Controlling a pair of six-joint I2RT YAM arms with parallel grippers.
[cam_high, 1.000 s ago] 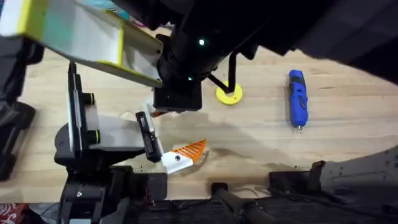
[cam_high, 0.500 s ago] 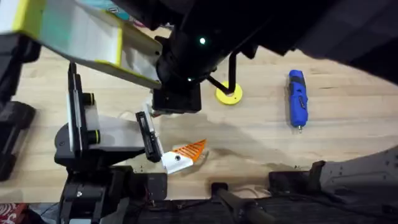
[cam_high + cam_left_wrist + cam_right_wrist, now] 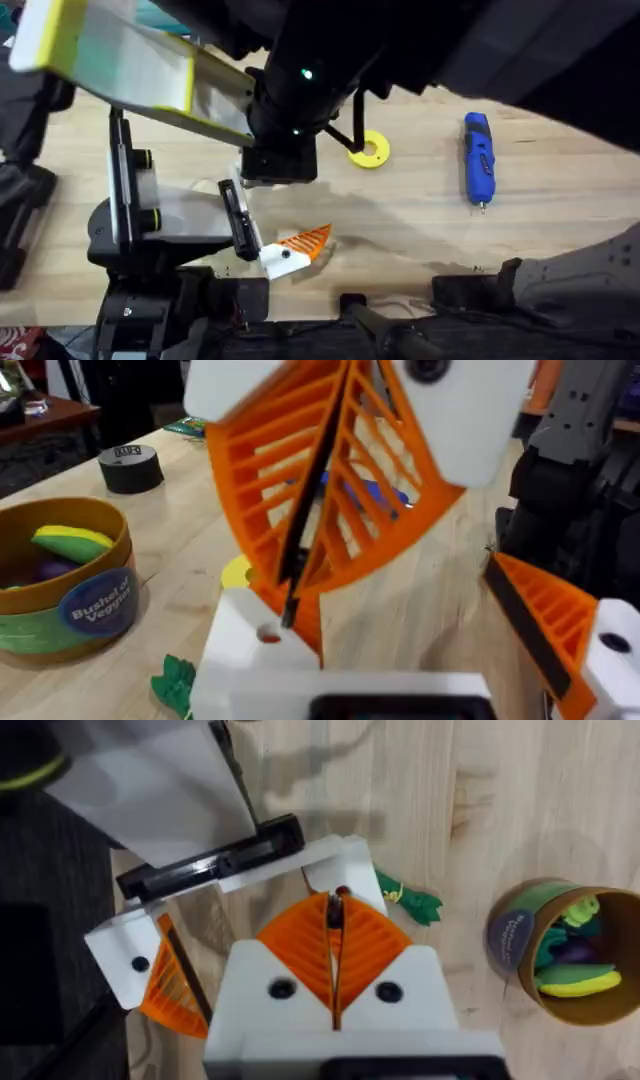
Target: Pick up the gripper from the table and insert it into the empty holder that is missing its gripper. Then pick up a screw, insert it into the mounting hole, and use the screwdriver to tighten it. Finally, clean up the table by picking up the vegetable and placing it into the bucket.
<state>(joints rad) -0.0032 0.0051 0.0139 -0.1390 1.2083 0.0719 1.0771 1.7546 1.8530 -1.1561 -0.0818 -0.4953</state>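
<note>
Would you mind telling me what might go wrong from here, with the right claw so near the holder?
1. The right claw is shut with its tips right at the white holder. A slightly misaligned push could nudge the bracket instead of seating anything.
2. The vegetable lies on the table close beside that holder. A sideways move of the arm might knock it farther from the bucket.
</note>
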